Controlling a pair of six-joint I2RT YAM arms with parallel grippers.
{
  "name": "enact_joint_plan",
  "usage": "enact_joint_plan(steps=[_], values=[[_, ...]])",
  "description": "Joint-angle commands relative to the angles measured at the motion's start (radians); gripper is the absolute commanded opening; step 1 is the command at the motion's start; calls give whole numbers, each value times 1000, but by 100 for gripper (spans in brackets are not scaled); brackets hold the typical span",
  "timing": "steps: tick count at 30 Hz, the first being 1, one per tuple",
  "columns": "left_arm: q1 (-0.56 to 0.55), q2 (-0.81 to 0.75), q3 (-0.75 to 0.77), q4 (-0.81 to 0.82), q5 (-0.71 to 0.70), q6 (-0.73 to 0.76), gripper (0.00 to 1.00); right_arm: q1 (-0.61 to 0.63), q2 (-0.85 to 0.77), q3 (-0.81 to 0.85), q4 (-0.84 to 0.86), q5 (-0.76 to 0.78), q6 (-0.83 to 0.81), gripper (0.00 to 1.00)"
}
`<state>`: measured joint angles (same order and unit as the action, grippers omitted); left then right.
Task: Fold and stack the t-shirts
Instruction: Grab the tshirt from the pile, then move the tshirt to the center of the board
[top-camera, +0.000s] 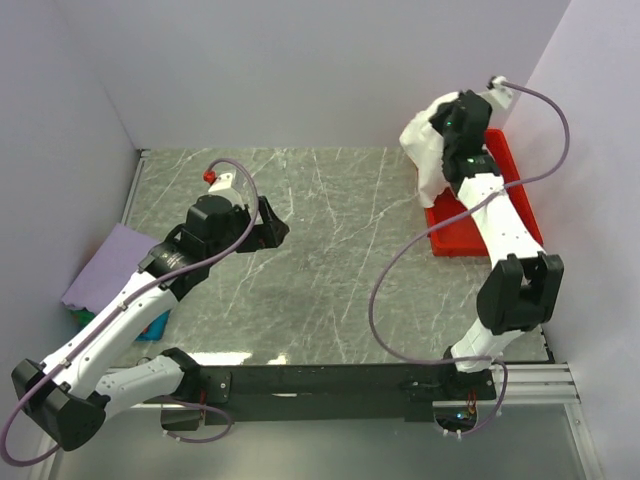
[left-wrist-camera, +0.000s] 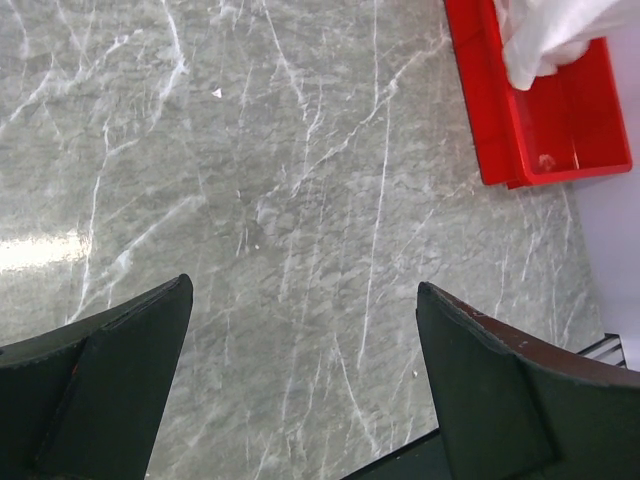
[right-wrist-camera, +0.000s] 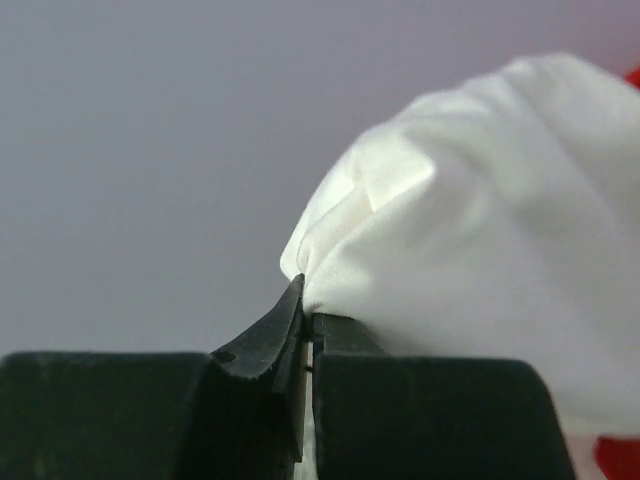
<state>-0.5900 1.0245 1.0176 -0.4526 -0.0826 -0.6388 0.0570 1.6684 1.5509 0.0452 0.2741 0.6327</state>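
My right hand (right-wrist-camera: 305, 320) is pinched shut on a fold of the white t-shirt (right-wrist-camera: 480, 230). On the wrist camera the two fingers meet with only a thin edge of cloth between them, and the rest of the fabric bulges out to the right of the grip. From above, I see that arm stretched to the far right corner, holding the shirt up in a loose bunch over the far end of the red tray (top-camera: 455, 238). The cloth hangs down from the grip, and its lower end dangles over the tray's inside. I cannot tell whether it touches the bottom.

My left hand (left-wrist-camera: 305, 380) is spread wide with nothing between its fingers. It hovers over the bare grey marbled table (top-camera: 340, 260), left of the middle and well apart from the tray.

At the left edge of the table, partly under my left arm, lies the folded lavender t-shirt (top-camera: 110, 265). A sliver of green cloth (top-camera: 78, 316) peeks out beneath its near corner, and a bit of blue cloth (top-camera: 153, 326) shows just beside the arm.
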Motion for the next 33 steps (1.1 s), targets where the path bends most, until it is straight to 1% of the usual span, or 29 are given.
enact_joint_plan(steps=[1, 2, 4, 5, 7, 8, 13, 14, 17, 18, 21, 24, 27, 29, 31, 32, 33], values=[[9, -37, -2, 54, 21, 11, 99, 88, -116, 78, 36, 143, -165, 0], [10, -41, -5, 58, 21, 7, 99, 140, -154, 106, 32, 172, -219, 0], [12, -50, -11, 68, 26, 1, 99, 214, -205, 148, 28, 195, -278, 0], [12, -53, -13, 69, 27, -1, 99, 239, -219, 167, 24, 201, -333, 0], [13, -61, -16, 71, 24, -4, 99, 286, -246, 222, 15, 198, -381, 0], [15, -67, -16, 66, 21, -5, 99, 329, -272, 239, 13, 195, -422, 0], [18, -93, -20, 68, 15, -18, 99, 463, -302, 406, -39, 169, -467, 0], [18, -101, -22, 69, 14, -19, 99, 528, -297, 428, -63, 177, -488, 0], [18, -119, -33, 74, 7, -30, 99, 615, -273, 500, -79, 223, -528, 0], [18, -125, -39, 72, 7, -38, 99, 663, -263, 527, -82, 243, -533, 0], [18, -150, -54, 72, 0, -48, 99, 714, -220, 555, -79, 275, -551, 0], [18, -173, -88, 81, 1, -67, 99, 727, -176, 566, -108, 307, -506, 0], [18, -184, -122, 86, 3, -84, 99, 710, -164, 465, -94, 362, -464, 1], [18, -181, -143, 78, 0, -94, 99, 641, -148, 396, -165, 318, -363, 18], [18, -172, -171, 81, 3, -110, 99, 549, -128, 344, -241, 213, -259, 39], [18, -170, -184, 92, 7, -117, 99, 437, -118, 328, -314, 148, -155, 51], [18, -167, -201, 103, 15, -125, 98, 387, -105, 315, -350, 19, -115, 53]])
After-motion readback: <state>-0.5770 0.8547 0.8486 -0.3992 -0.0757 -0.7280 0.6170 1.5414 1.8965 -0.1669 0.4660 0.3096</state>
